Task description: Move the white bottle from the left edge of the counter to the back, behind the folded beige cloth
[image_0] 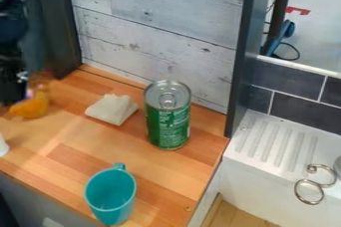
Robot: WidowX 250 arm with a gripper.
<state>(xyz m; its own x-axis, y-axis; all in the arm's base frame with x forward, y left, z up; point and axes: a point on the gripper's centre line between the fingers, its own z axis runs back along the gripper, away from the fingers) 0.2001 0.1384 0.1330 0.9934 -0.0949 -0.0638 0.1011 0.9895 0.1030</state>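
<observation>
The orange, smooth, rounded object (30, 106) lies on the light-brown wooden counter (80, 146), well to the left of the green metal can (166, 121) and slightly nearer the back wall than the can's base. The black robot gripper (21, 79) hangs from the upper left, farther left of the can than the white wedge, with the dark arm above it reaching down nearly upright along the view's edge. The orange object's long axis runs at a slant, its low, blunt end towards the left edge and its higher end towards the can's side. The gripper is right at its upper side; blur and shadow there make it hard to say whether the two touch, and whether the gripper is open or closed cannot be told.

The white, soft-looking wedge (112, 110) sits just left of the can. In front of the can and to its left stands the teal cup (110, 196), its handle turned towards the back wall. The can is upright, its ring-pull lid on top. Behind it rises the pale grey wood-plank wall (160, 37). To its right are the white ribbed drainboard (273, 146) and two silver metal rings (309, 191).
</observation>
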